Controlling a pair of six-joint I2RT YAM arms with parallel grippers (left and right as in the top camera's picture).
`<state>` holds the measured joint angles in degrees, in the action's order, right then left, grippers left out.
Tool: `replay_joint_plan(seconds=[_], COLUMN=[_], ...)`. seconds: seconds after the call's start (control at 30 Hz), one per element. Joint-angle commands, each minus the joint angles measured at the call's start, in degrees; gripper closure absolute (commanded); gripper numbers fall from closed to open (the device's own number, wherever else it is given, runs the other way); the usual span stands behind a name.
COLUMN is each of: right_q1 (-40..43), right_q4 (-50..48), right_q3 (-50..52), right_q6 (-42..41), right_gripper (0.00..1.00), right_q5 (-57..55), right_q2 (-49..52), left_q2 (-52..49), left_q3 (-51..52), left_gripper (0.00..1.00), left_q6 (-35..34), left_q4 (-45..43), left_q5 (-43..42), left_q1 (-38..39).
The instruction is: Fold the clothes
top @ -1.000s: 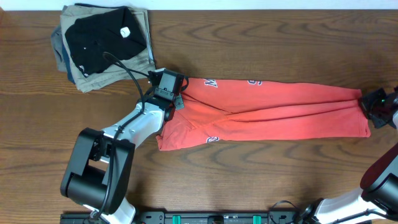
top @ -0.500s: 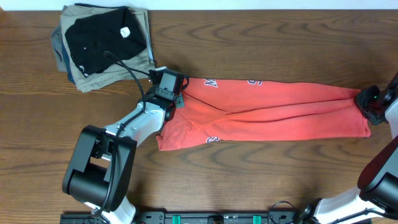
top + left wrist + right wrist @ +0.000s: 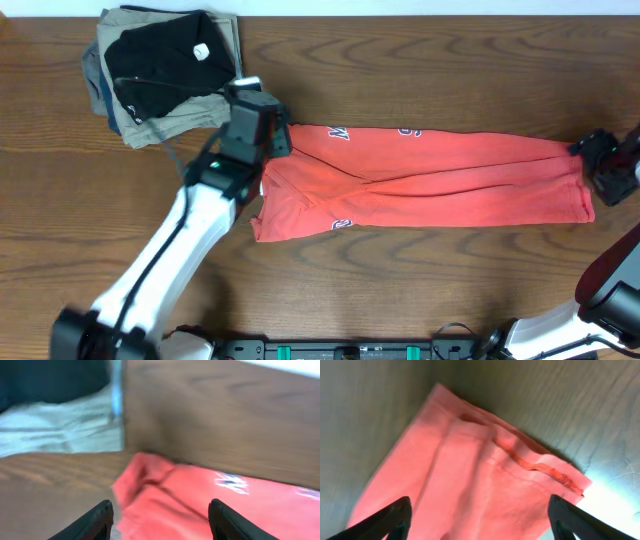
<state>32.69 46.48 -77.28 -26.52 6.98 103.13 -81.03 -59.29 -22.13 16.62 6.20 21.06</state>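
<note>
T-shirt (image 3: pixel 430 180), lettering (image 3: pixel 338 132) mostly hidden in folds

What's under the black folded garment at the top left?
A khaki garment lies directly under the black garment; a blue garment shows its edge at the left. Anything further down is covered.

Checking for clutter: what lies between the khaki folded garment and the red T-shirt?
Nothing but bare table lies between the khaki garment and the T-shirt; the left wrist view shows it.
</note>
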Motion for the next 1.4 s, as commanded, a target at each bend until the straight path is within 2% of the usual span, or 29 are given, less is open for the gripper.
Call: replay_joint_plan(seconds=[0.0, 0.03, 0.1, 0.17, 0.2, 0.27, 0.33, 0.7, 0.9, 1.1, 1.37], right_q1=[-0.6, -1.1, -2.8, -5.1, -6.4, -9.5, -12.6, -25.1, -25.5, -24.7, -23.2], right_q4=[0.9, 1.4, 3.4, 5.7, 6.3, 6.8, 6.7, 2.4, -2.0, -6.6, -8.2], right_q3=[-1.9, -1.8, -1.6, -1.5, -1.2, -0.4, 0.6, 7.5, 13.1, 17.7, 18.2], right_q6=[8.0, 10.7, 13.2, 13.8, 14.2, 15.3, 15.5, 8.8, 5.7, 5.7, 5.8], right_gripper=[0.15, 0.23, 0.51, 0.77, 0.86, 0.93, 0.95, 0.89, 0.85, 0.84, 0.89], right_q5=[13.1, 17.6, 20.7, 20.0, 19.8, 19.8, 19.0, 7.1, 1.6, -1.9, -4.2], right_q2=[0.3, 0.3, 0.3, 0.3, 0.3, 0.3, 0.3, 0.3, 0.3, 0.7, 4.6], left_q2=[-0.9, -1.7, -4.2, -7.6, -9.2, -12.7, -16.0, -22.7, -22.7, -22.7, -22.7], left_q3=[0.0, 0.0, 0.0, 0.0, 0.0, 0.0, 0.0, 0.0, 0.2, 1.9, 7.3], left_gripper=[0.41, 0.49, 0.63, 0.72, 0.76, 0.88, 0.94, 0.94, 0.94, 0.94, 0.94], left_q6=[1.1, 1.1, 1.1, 1.0, 1.0, 0.8, 0.0, -0.8, -1.1, -1.1, -1.1], left_q4=[2.6, 3.2, 3.5, 3.4, 3.5, 3.4, 3.3, 3.5, 6.8, 6.8, 4.9], left_q5=[-14.9, -18.3, -23.3, -25.7, -25.9, -26.4, -26.6, -25.6, -12.3, -11.2, -10.0], left_q1=[0.0, 0.2, 1.0, 2.3, 3.0, 4.5, 5.8, 8.5, 7.9, 5.6, 0.9])
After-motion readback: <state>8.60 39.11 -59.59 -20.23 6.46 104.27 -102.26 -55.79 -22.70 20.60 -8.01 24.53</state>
